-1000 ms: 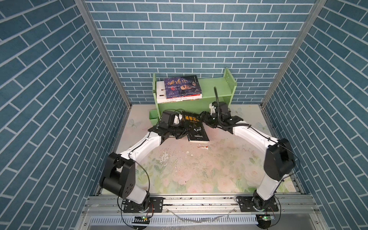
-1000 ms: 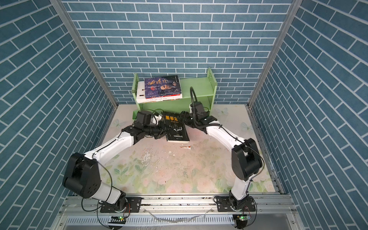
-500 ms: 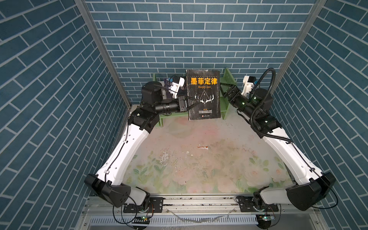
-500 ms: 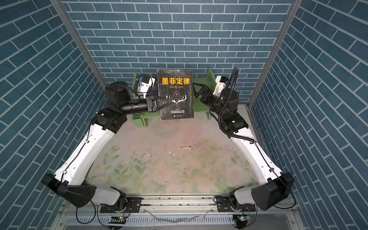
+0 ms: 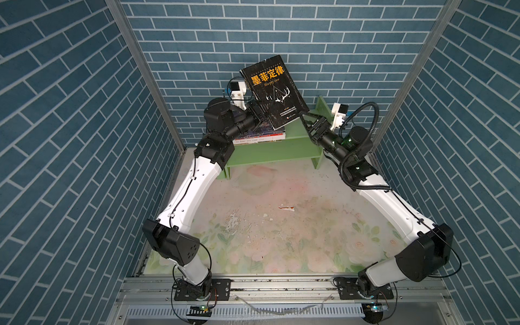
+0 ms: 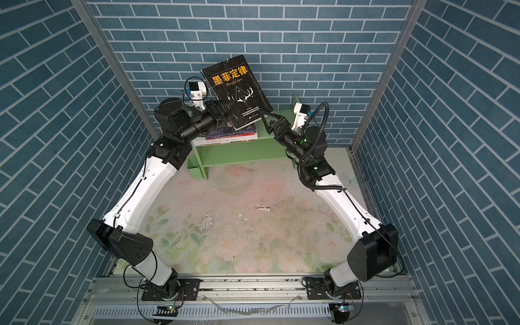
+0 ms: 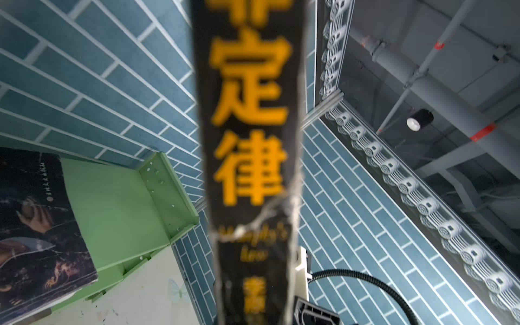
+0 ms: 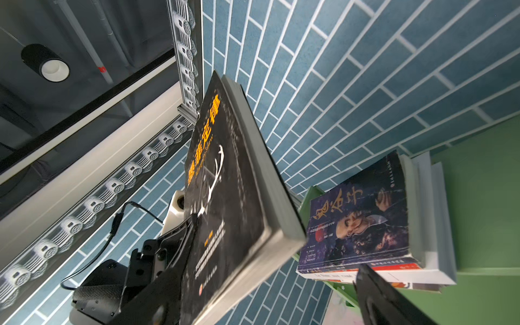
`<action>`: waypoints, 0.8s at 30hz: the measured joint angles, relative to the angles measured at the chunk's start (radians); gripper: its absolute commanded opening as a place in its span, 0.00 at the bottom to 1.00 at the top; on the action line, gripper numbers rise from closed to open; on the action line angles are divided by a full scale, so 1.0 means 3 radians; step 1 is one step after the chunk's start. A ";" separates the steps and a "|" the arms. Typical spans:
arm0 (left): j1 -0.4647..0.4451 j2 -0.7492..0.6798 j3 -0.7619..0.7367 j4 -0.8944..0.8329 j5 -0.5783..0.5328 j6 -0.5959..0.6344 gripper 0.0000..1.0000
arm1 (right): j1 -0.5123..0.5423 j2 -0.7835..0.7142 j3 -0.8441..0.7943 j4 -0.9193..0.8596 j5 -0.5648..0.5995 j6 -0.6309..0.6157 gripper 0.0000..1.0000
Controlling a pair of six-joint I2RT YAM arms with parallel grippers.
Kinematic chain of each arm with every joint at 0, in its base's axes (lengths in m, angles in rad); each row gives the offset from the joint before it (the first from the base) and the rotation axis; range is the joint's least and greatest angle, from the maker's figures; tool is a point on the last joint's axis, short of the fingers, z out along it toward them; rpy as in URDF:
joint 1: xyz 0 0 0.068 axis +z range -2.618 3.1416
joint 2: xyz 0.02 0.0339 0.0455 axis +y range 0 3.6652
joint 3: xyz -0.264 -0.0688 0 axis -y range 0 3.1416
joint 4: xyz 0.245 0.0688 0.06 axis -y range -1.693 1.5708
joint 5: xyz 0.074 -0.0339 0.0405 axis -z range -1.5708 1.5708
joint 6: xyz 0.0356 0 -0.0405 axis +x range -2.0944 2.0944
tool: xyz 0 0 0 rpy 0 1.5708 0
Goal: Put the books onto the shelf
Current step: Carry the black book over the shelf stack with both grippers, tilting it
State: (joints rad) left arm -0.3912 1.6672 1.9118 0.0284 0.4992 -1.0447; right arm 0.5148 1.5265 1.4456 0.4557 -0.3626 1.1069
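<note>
I see the black book (image 5: 274, 92) (image 6: 236, 92) up in the air, over the left end of the shelf (image 5: 270, 153) (image 6: 242, 153) and in front of the back wall. It is tilted, with its cover facing the top cameras. The cover is matte black with a row of gold Chinese characters, the line "Murphy's law" under them, and a white antlered outline below that. Its edges are scuffed pale, and my left wrist view shows the spine (image 7: 250, 157) with a white crease across it. The page block (image 8: 261, 157) looks grey.

My left hand (image 5: 260, 112) (image 6: 222, 114) is clenched on the book's lower spine-side edge and carries it alone. My right hand (image 5: 308, 121) (image 6: 268, 121) is released, jaws spread, just beside the book's lower corner. I cannot tell whether it touches.

Under the book, a stack of books (image 5: 261, 136) (image 8: 363, 222) lies flat at the left end of the shelf's upper tier, a dark purple cover on top. The shelf stands at the tabletop's (image 5: 281, 233) far edge. A small scrap (image 5: 286, 208) lies near the tabletop's middle.
</note>
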 measured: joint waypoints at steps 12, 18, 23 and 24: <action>-0.0017 -0.0095 -0.0451 0.0340 -0.0431 -0.0271 0.08 | 0.0137 0.0635 0.0467 0.0432 -0.0155 0.0435 0.95; -0.0056 -0.0125 -0.0591 0.0451 -0.0518 -0.0352 0.08 | 0.0165 0.0805 0.0763 0.0530 -0.0191 0.0632 0.68; -0.0079 -0.0135 -0.0593 0.0540 -0.0549 -0.0364 0.09 | 0.0192 0.0966 0.0816 0.0591 -0.0231 0.0819 0.42; -0.0080 -0.0135 -0.0598 0.0535 -0.0557 -0.0360 0.12 | 0.0198 0.0983 0.0816 0.0605 -0.0233 0.0853 0.36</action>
State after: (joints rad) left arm -0.4152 1.6268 1.7325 0.1890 0.3321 -1.1526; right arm 0.5743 1.8214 1.6905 0.6373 -0.4324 1.3628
